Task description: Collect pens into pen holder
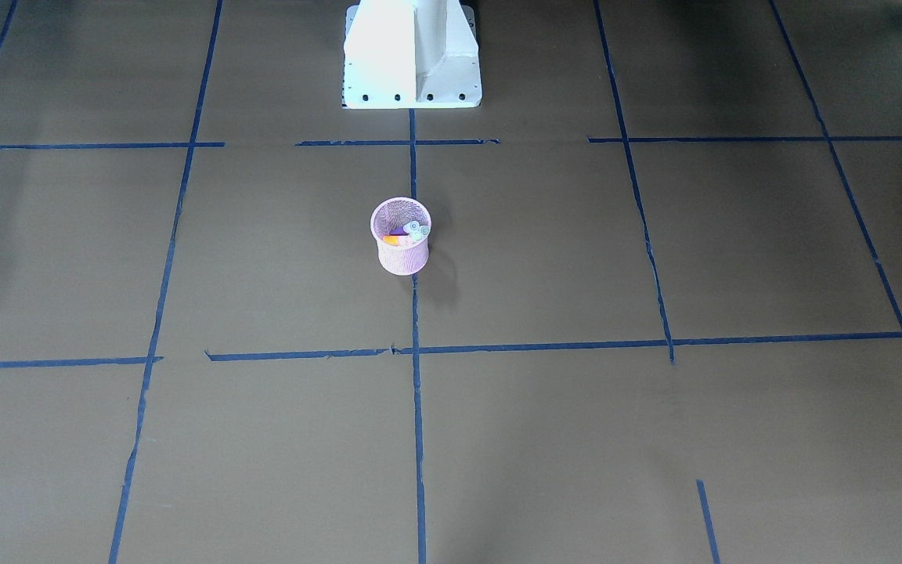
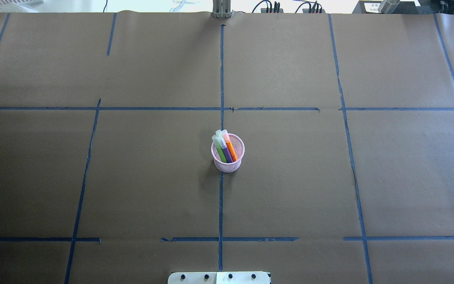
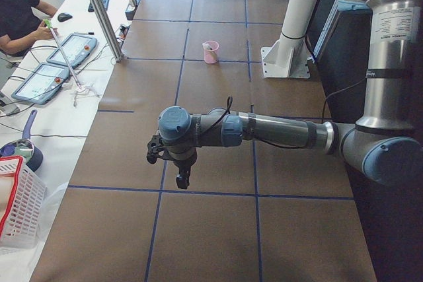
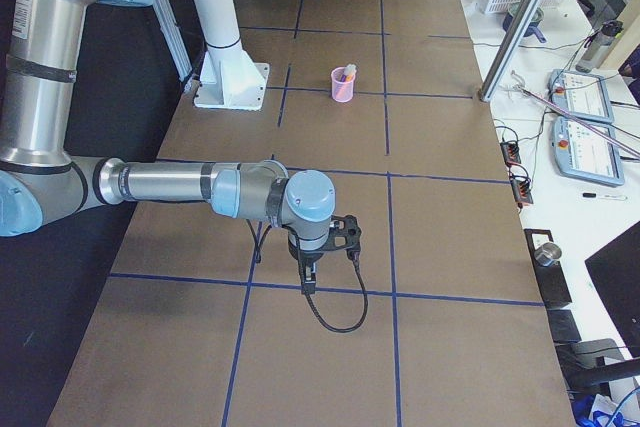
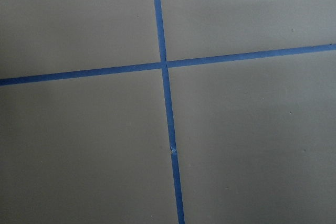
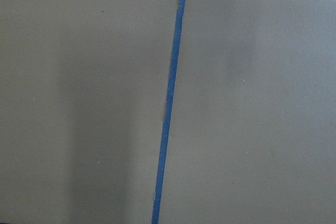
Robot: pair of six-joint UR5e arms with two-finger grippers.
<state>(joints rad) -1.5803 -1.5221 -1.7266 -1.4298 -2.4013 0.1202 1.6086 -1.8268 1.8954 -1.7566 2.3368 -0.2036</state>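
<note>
Left gripper [image 3: 182, 179] and right gripper [image 4: 308, 282] are hanging over opposite ends of the table [image 2: 93, 177]. I cannot tell how open they are. They are idling, I judge, since purple, orange and green pens [image 2: 226, 153] are standing inside the round pink mesh pen holder [image 2: 227, 168] mid-table.

Lower ends of pens [image 2: 226, 152] hidden inside pen holder [image 2: 228, 167]

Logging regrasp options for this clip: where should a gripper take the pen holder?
Probably pinch the pen holder by its rim on the robot's right side, from straight above; the pens lean toward the far-left rim, leaving that stretch clear.
</note>
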